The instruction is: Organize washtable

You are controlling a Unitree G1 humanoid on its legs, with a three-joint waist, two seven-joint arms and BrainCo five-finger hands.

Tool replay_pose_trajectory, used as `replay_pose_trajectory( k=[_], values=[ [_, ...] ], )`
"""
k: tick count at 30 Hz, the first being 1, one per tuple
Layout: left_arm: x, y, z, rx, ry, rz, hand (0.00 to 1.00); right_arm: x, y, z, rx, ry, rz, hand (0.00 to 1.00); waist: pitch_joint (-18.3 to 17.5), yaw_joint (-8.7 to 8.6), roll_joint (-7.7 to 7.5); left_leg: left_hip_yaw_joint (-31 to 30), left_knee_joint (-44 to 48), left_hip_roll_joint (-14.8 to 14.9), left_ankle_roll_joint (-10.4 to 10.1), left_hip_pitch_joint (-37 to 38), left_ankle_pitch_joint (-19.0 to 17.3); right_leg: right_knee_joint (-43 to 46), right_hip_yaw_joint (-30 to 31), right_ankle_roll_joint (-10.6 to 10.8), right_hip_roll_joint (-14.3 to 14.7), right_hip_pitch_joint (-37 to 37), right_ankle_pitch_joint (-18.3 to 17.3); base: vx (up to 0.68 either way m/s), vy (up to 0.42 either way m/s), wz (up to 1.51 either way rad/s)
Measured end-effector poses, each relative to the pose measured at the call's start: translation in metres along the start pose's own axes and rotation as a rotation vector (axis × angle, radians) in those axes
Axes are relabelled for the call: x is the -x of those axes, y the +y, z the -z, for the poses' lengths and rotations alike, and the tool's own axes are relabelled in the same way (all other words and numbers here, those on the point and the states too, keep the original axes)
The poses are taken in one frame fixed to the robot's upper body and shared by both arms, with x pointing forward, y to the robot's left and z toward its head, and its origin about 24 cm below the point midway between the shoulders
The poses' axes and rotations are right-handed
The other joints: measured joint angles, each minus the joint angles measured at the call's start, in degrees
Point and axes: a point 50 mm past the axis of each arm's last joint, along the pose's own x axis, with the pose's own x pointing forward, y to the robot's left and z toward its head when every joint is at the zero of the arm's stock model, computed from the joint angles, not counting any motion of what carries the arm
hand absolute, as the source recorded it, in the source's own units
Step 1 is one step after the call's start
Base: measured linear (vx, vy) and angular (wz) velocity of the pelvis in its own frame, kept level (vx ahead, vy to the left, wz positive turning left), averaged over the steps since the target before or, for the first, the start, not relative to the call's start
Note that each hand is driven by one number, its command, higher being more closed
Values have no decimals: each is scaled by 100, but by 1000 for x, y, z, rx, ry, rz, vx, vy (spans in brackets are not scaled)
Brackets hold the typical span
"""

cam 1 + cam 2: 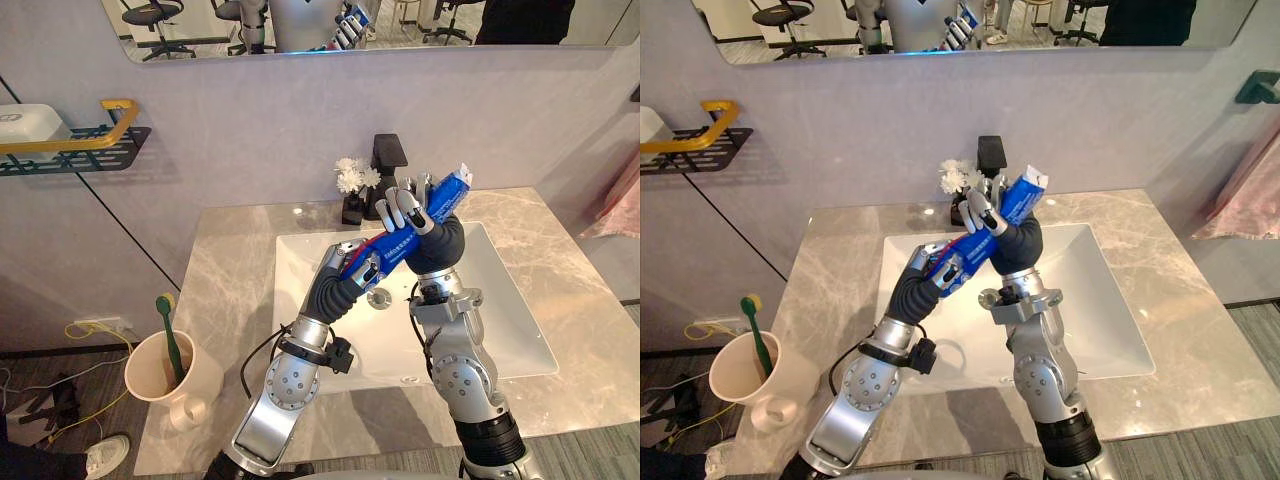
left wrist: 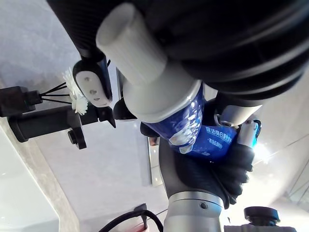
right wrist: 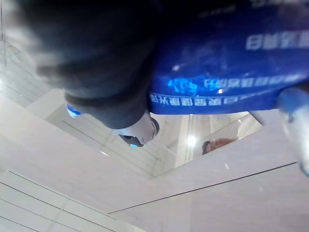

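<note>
Above the white sink [image 1: 510,310], the blue toothpaste tube [image 1: 447,195] is tilted, with the left hand [image 1: 347,262] fingers curled round its lower end and the right hand [image 1: 408,212] fingers curled round its middle.

Left arm [image 1: 285,385] at seven o'clock and right arm [image 1: 460,375] at five are silver-grey with round joints. Dark ribbed covers [image 1: 437,245] wrap the wrists. The silver fingers [image 1: 406,208] have dark tips.

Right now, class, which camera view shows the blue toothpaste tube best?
The left eye view: the whole toothpaste tube shows, gripped by left hand and right hand. The right eye view matches; wrist views crop it to cap or blue side.
</note>
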Motion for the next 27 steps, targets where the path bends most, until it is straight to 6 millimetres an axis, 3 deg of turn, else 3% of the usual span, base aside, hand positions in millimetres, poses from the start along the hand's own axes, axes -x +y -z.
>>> replay_pose_trajectory(
  k=[16,24,25,27],
  values=[
    [1,12,-20,26,-61,-42,0,-2,6,-7,13,-48,-40,100,-6,6,-4,-174,58,-6,-16,40,11,-13,-195,-3,-7,167,-2,-14,-6,6],
    [15,40,-36,109,-87,-164,0,-1,8,-5,21,-24,-57,100,-8,22,7,-412,64,-12,-70,44,82,-25,-446,-33,7,290,-31,-35,-20,16],
    [18,58,-54,114,-190,-259,0,7,-3,-4,71,8,-5,100,-9,42,5,-444,64,-10,-81,39,92,-23,-464,-37,15,298,-33,-37,-16,10],
    [25,77,-80,95,-336,-361,0,19,-20,-1,100,65,76,100,-8,58,13,-481,63,-18,-81,37,102,-23,-498,-32,10,304,-38,-25,-10,11]
  ],
)
